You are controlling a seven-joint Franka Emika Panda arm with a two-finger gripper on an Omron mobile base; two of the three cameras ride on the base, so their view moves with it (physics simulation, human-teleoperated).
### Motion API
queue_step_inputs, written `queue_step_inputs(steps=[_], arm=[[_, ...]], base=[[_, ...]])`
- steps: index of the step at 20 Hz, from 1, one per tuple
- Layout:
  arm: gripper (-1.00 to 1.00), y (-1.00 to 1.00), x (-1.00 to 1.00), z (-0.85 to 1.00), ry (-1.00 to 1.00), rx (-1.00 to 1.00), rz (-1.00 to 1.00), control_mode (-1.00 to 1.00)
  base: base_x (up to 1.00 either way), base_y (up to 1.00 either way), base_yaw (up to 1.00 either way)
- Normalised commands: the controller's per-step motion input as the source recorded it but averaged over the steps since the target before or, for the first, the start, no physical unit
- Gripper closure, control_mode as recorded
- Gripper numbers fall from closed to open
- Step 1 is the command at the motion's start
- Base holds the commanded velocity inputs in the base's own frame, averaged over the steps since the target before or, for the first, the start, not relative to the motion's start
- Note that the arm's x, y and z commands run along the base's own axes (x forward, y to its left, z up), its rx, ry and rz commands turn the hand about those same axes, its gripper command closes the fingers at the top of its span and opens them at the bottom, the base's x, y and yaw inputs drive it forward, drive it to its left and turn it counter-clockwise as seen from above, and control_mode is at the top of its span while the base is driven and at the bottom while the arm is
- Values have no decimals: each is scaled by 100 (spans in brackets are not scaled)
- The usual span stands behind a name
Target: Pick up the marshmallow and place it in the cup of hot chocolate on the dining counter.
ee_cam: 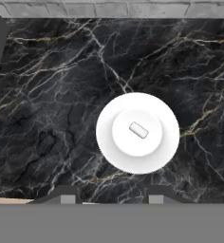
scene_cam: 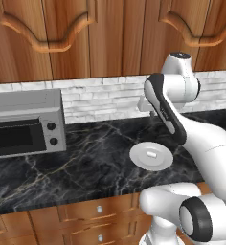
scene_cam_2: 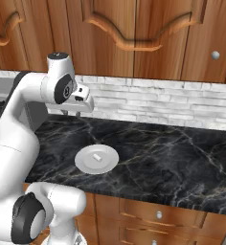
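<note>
While the arm hangs above the worktop, the scene reads from left to right as follows.

Toaster oven: a grey toaster oven (scene_cam: 24, 123) stands at the far left of the counter, against the pale brick backsplash (scene_cam: 100, 98), well apart from everything else.

Counter: black marble with pale veins (scene_cam: 81, 162), narrow, with wooden drawers under its front edge. No cup of hot chocolate stands on this stretch.

Plate: a round flat white plate (scene_cam: 140, 158) lies near the counter's front edge, right of the toaster oven.

Marshmallow: the marshmallow (ee_cam: 138, 130) is a tiny white oblong lying flat at the plate's centre, set diagonally in the hand view; it is also visible from the right base view (scene_cam_2: 97, 157).

Gripper: the gripper (ee_cam: 109, 198) hovers high over the plate, pointing down, touching nothing. Its fingers (ee_cam: 68, 197) stand wide apart, one either side of the plate's near edge in the hand view.

Handling, as a judgement: likely very light and soft, so it should squash under a hard pinch and may slide on the smooth plate.

Where to hold, as a judgement: across its short sides at mid-length, with the fingers turned to match its diagonal and closed gently.
</note>
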Motion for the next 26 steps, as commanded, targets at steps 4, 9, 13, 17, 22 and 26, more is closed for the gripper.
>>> queue_step_inputs(steps=[4, 9, 13, 17, 22, 26], arm=[[-100, -2, -3, -36, 0, 0, 0, -100], [-100, -23, 1, -84, 1, -4, 10, -100], [-100, -17, 5, -68, 6, -6, 20, -100], [-100, -7, 27, -66, 8, -8, 18, -100], [-100, -21, 50, -53, 7, -1, 16, -100], [-100, -17, 44, -47, 9, 0, 14, -100]], base=[[0, 0, 0], [0, 0, 0], [0, 0, 0], [0, 0, 0], [0, 0, 0], [0, 0, 0]])
